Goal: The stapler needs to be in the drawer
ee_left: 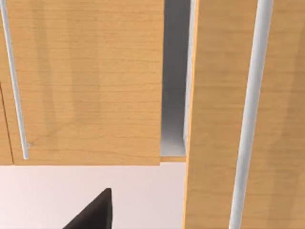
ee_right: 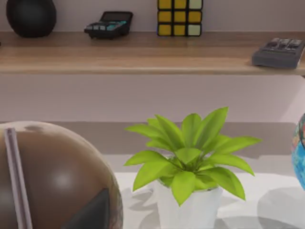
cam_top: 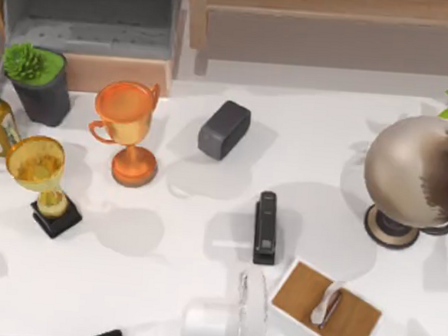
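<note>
Plainly, nothing had been grasped: the stapler lay on the tabletop, well apart from the open drawer (top-left), needing pickup; either end effector's state I cannot tell.

Stapler: matt black. Drawer: matt grey interior, light wood front. Orange trophy: glossy, metallic. Counter: smooth white.

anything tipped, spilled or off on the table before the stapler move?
Nothing stands out. The stapler lies flat near the table's middle, the drawer is open at back left, both trophies and the globe stand upright. No spill or damage.
</note>
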